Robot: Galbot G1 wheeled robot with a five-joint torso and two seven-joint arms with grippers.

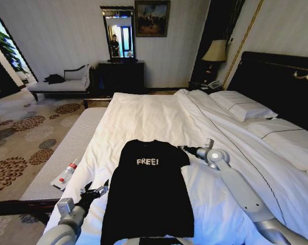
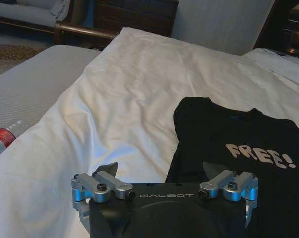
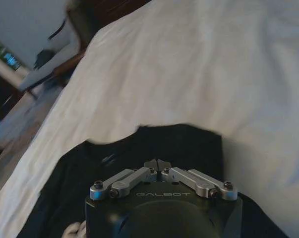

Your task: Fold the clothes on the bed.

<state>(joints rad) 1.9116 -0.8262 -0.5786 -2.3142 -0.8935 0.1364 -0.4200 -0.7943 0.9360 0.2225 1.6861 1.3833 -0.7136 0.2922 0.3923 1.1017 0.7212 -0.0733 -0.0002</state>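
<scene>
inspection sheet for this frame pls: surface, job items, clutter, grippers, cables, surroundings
Surface: bed with white duvet, lightly creased; two pillows at the dark headboard.
Job's things: black T-shirt lies flat, "FREE!" lettering up, left sleeve appears tucked in, right sleeve still sticks out; body not yet folded.
Clutter: plastic bottle with red label on the grey bench beside the bed.
Grippers: left gripper open, at the shirt's left edge. Right gripper shut, at the shirt's right shoulder; whether it pinches fabric cannot be told.
Cables: nothing seen.
Surroundings: patterned carpet, chaise with a dark item on it, dark cabinet under a mirror, bedside lamp.
</scene>
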